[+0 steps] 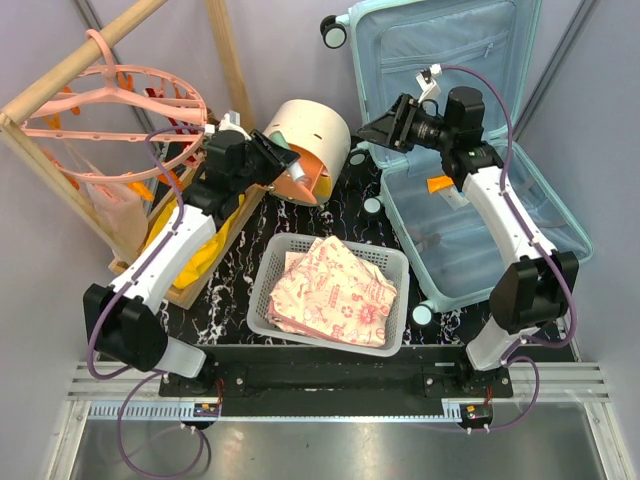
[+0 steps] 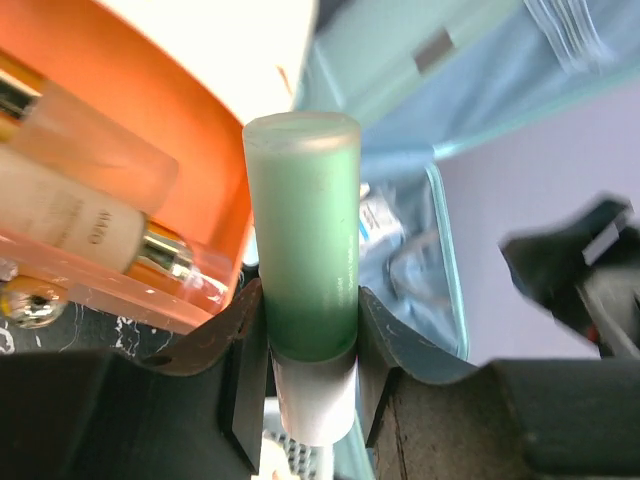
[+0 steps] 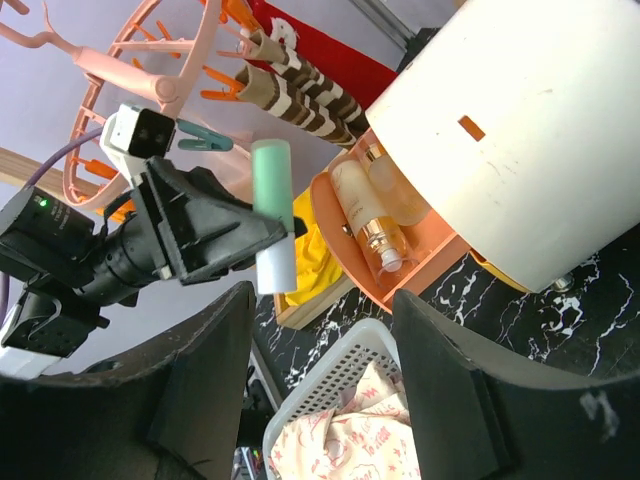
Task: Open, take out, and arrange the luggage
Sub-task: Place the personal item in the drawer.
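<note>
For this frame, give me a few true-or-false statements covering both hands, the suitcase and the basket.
1. The left hand grips a green tube. True.
2. The right hand holds a bottle. False: it is open and empty.
3. The luggage is zipped shut. False: it lies open with its lining showing.
4. The white basket holds pink patterned cloth. True.

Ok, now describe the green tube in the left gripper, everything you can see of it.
The green tube is a smooth, plastic-looking cylinder with a flat top, mint green above and white at the lower end. The left gripper clamps it where green meets white, holding it upright in the air beside the open orange drawer.
</note>
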`<action>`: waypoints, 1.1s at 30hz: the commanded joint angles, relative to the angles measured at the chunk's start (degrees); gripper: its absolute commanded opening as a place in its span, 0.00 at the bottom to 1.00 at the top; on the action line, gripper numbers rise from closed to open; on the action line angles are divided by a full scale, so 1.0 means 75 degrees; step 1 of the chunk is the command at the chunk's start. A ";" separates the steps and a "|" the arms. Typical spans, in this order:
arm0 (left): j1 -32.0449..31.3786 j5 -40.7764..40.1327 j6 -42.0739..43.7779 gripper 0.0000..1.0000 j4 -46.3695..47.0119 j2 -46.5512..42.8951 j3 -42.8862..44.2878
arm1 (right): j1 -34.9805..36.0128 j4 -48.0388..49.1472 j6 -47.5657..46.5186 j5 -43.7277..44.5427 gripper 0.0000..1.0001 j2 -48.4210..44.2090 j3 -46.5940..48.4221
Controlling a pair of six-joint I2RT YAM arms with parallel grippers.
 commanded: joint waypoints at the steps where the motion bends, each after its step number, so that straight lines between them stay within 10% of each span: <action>1: -0.0011 -0.1542 -0.1207 0.00 0.0330 0.0237 0.0584 | 0.0066 0.0188 -0.0244 0.0300 0.67 -0.0580 -0.0233; 11: -0.0011 -0.2163 -0.2603 0.00 0.0354 0.1210 0.1265 | 0.0078 0.0164 -0.0514 0.0488 0.67 -0.0967 -0.0609; 33: 0.0001 -0.2387 -0.3658 0.44 0.0108 0.1257 0.0737 | -0.0005 0.0117 -0.0643 0.0476 0.68 -0.0921 -0.0597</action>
